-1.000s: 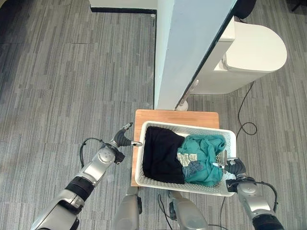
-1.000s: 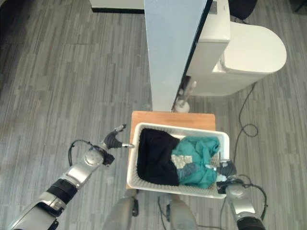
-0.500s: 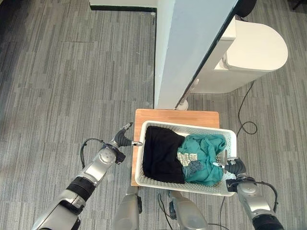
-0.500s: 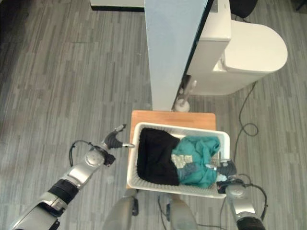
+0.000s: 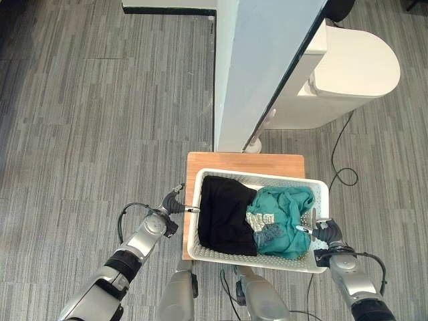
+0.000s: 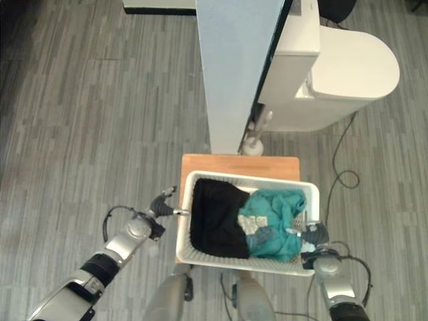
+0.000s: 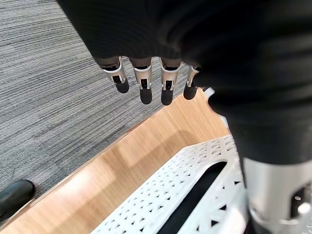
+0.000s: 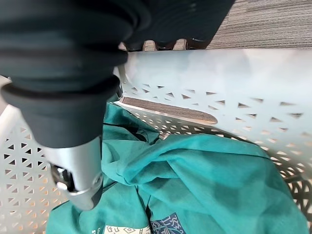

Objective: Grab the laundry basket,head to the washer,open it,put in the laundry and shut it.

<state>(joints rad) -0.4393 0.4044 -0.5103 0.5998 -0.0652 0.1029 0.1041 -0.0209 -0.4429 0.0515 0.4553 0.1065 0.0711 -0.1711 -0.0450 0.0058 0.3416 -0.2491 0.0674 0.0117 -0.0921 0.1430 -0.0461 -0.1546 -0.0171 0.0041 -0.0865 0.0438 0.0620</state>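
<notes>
The white laundry basket (image 5: 281, 178) stands on a small wooden table (image 5: 241, 160). A black garment (image 5: 224, 214) fills its left half and a teal one (image 5: 284, 214) its right half. My left hand (image 5: 170, 204) is open just off the basket's left end, its straight fingers (image 7: 145, 90) hovering over the wood above the basket's handle slot (image 7: 195, 195). My right hand (image 5: 326, 233) sits against the basket's right rim (image 8: 219, 68), partly hidden behind it, with the teal cloth (image 8: 204, 185) just inside.
A white toilet (image 5: 348, 73) stands at the far right, beyond the table. A tall pale panel (image 5: 261, 67) rises between it and the basket. A thin cable (image 5: 341, 174) trails over the grey floor (image 5: 100, 134) by the table's right side.
My left hand has drawn in closer to the basket's left end and a little nearer to me. The right hand and the basket have stayed put.
</notes>
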